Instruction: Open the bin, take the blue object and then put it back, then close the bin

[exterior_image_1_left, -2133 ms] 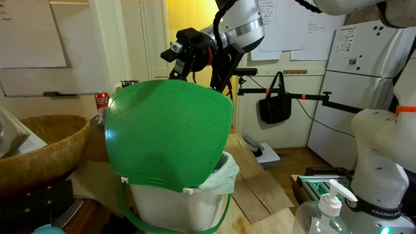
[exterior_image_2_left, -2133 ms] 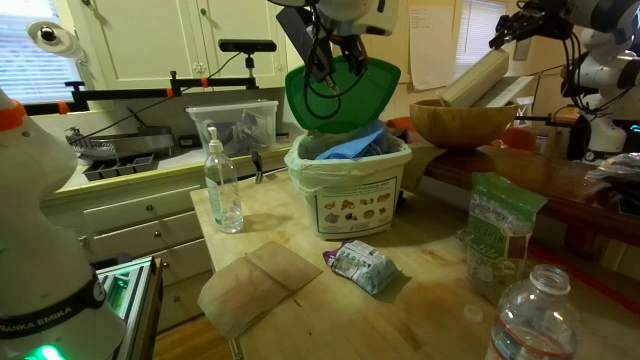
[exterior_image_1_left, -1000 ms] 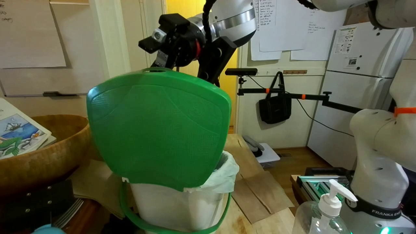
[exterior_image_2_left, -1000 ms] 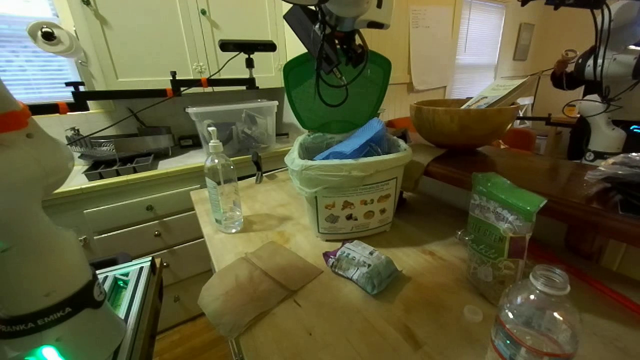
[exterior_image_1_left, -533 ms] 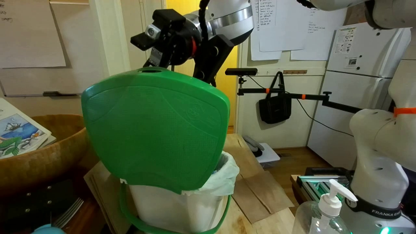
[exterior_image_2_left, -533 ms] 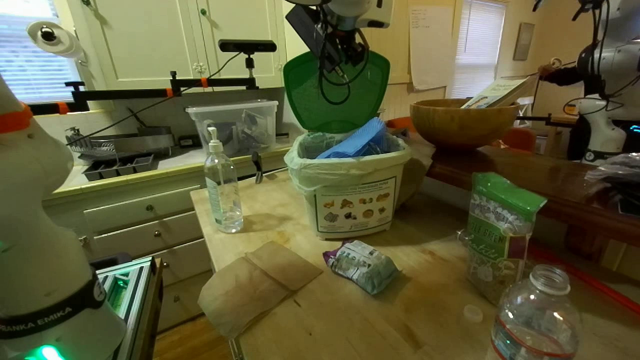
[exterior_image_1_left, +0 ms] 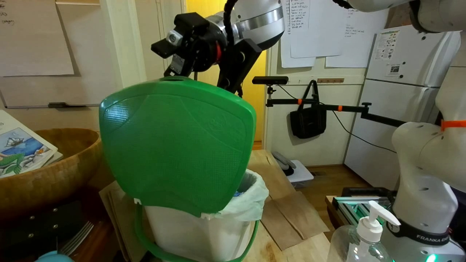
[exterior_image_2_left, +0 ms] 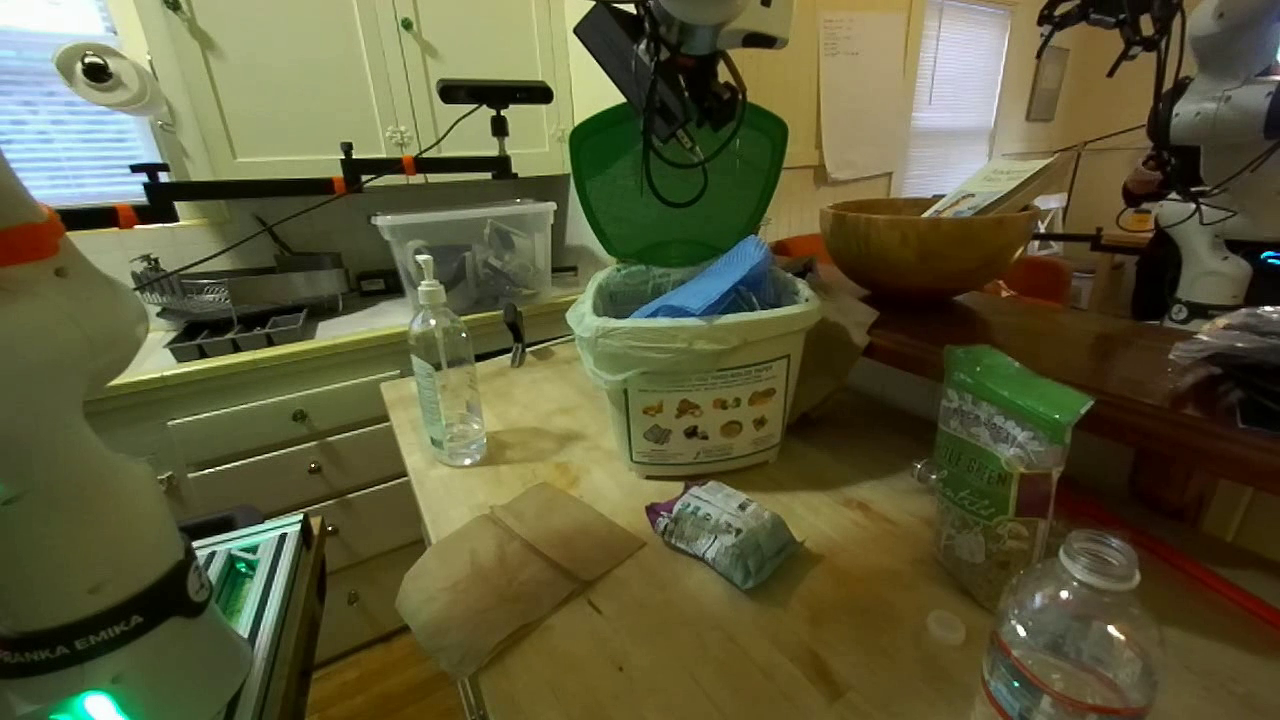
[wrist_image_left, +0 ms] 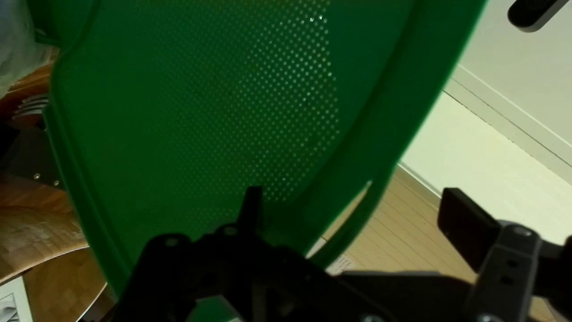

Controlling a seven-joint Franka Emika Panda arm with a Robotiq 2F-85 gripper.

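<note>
The white bin (exterior_image_2_left: 705, 415) stands on the table with its green lid (exterior_image_2_left: 605, 185) raised; the lid's outer face fills the middle of an exterior view (exterior_image_1_left: 178, 145). The blue object (exterior_image_2_left: 715, 285) lies inside the bin liner, tilted, showing above the rim; only a sliver shows in an exterior view (exterior_image_1_left: 237, 193). My gripper (wrist_image_left: 351, 194) is open and empty at the lid's upper edge. In the wrist view one finger overlaps the lid's inner face and the other is beyond the rim. Whether a finger touches the lid cannot be told. The lid hides at most one fingertip in an exterior view.
A pump bottle (exterior_image_2_left: 445, 390), brown paper (exterior_image_2_left: 520, 575), a snack packet (exterior_image_2_left: 722, 530), a lentil bag (exterior_image_2_left: 1005, 470) and a clear bottle (exterior_image_2_left: 1070, 630) stand or lie on the table. A wooden bowl (exterior_image_2_left: 925, 250) with a book stands behind. Another arm (exterior_image_2_left: 1225, 90) is at the far right.
My gripper and the lid moved back, opening the lid wider, then came slightly forward again. The bin shifted a little. The far arm has moved off the bowl, where a book now leans.
</note>
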